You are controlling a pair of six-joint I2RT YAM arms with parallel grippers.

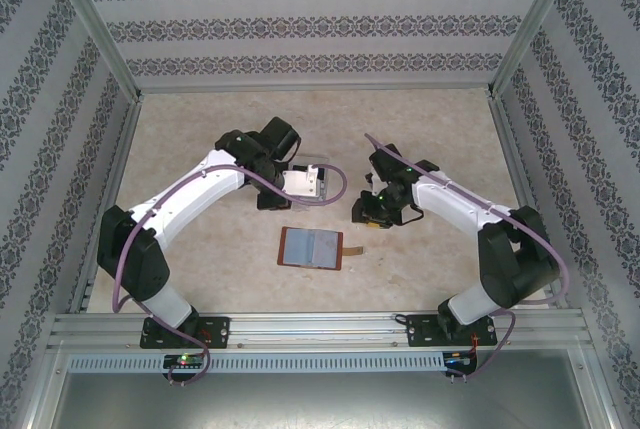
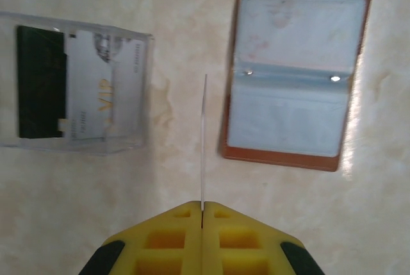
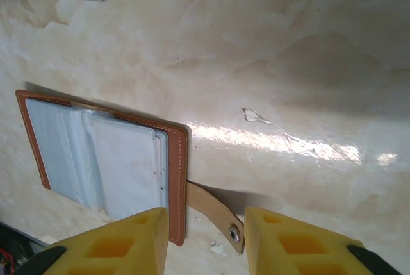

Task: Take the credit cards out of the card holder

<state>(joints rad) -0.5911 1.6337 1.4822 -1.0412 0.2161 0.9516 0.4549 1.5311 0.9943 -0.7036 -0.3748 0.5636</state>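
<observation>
Left jaws pinched shut on one credit card (image 2: 204, 140), edge-on, over tabletop (image 2: 166, 185) between clear box (image 2: 77, 86) and open card holder (image 2: 295, 73). Right jaws partly open, empty, strap (image 3: 214, 214) between them.

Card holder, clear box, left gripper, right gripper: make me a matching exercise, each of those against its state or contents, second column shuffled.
Column one:
1. card holder
2. clear box
3. left gripper
4. right gripper

Column two:
A. shut on a thin card seen edge-on
B. lying open on the table
C. open, strap tab seen between its fingers
D. has a VIP card inside

Pairs: 1-B, 2-D, 3-A, 4-C
</observation>
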